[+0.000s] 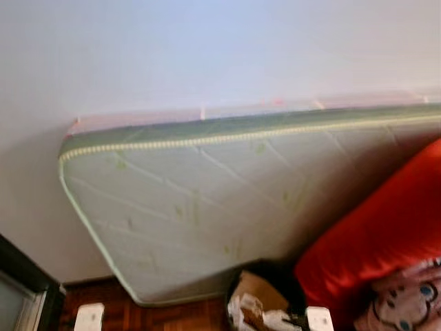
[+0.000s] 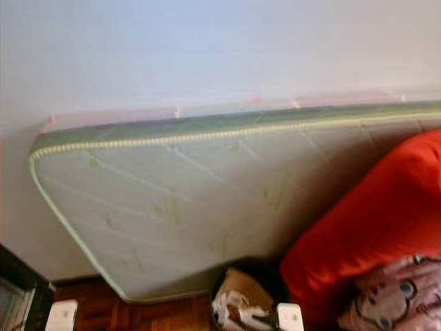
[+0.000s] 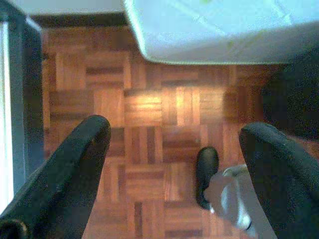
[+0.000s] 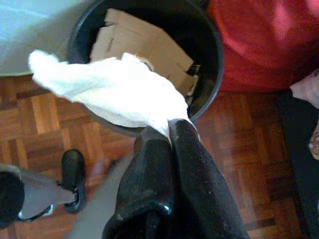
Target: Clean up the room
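I see a parquet floor (image 3: 149, 149) and a plain white wall (image 1: 207, 48). A pale quilted mattress (image 1: 207, 207) stands on its edge and leans against this wall. Beside it, on the right, there is a red cushion (image 1: 386, 234) and a pink printed cloth (image 1: 406, 300).

A black bin (image 4: 209, 45) stands on the floor between the mattress and the cushion, with cardboard pieces (image 4: 144, 45) inside.

My right gripper (image 4: 169, 129) is clenched on a white cloth (image 4: 109, 89); the cloth hangs over the rim of the bin, partly above the cardboard.

My left gripper (image 3: 174, 134) is released, its fingers (image 3: 75, 164) wide apart over the bare floor, holding nothing.

In the wrist views I see a person's black shoe (image 3: 206, 172) on the parquet. On the left, a dark frame (image 1: 27, 276) stands against the wall.
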{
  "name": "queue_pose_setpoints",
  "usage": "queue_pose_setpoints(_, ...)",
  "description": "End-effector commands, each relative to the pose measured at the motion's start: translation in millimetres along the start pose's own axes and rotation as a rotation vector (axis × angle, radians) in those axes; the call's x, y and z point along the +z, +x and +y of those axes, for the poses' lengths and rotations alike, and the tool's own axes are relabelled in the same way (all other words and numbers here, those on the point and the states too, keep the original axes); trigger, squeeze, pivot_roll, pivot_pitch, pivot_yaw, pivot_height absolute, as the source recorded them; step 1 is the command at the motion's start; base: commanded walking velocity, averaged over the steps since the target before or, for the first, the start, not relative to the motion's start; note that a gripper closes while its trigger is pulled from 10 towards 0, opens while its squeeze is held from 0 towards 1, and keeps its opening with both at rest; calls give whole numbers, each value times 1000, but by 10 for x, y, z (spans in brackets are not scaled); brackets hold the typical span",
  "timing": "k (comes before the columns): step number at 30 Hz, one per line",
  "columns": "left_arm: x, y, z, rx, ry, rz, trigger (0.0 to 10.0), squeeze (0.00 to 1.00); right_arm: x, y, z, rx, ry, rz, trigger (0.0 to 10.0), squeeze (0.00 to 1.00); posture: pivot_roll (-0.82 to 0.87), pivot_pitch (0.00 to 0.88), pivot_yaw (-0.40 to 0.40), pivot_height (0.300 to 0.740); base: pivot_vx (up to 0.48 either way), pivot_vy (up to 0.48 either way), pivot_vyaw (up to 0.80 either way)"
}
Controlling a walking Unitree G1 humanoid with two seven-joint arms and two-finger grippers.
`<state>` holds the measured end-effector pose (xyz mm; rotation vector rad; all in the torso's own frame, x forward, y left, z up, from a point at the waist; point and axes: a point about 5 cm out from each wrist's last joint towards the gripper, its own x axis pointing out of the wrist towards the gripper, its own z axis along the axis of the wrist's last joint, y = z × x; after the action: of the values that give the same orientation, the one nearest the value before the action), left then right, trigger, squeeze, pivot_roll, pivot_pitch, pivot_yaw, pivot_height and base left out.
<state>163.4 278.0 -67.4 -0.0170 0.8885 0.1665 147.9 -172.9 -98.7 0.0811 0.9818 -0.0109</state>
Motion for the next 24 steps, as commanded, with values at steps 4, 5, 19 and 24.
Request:
queue_pose_setpoints(4,-33,4,-47,-14,-3,11,10000,0,-38,-18,-71,-24,12,8,10000,0,40,0,-29,726,0,0,0)
queue_pose_setpoints(5,-33,4,-47,-13,-3,10,10000,0,-37,-18,-72,-24,12,7,10000,0,40,0,-29,726,0,0,0)
queue_pose_setpoints(19,51,6,-57,19,-69,-91,10000,0,147,-28,-64,20,30,-168,10000,0,49,0,-38,726,0,0,0)
queue_pose_setpoints(24,96,3,-55,47,-104,-145,10000,0,299,-17,-36,45,25,-244,10000,0,60,0,-51,726,0,0,0)
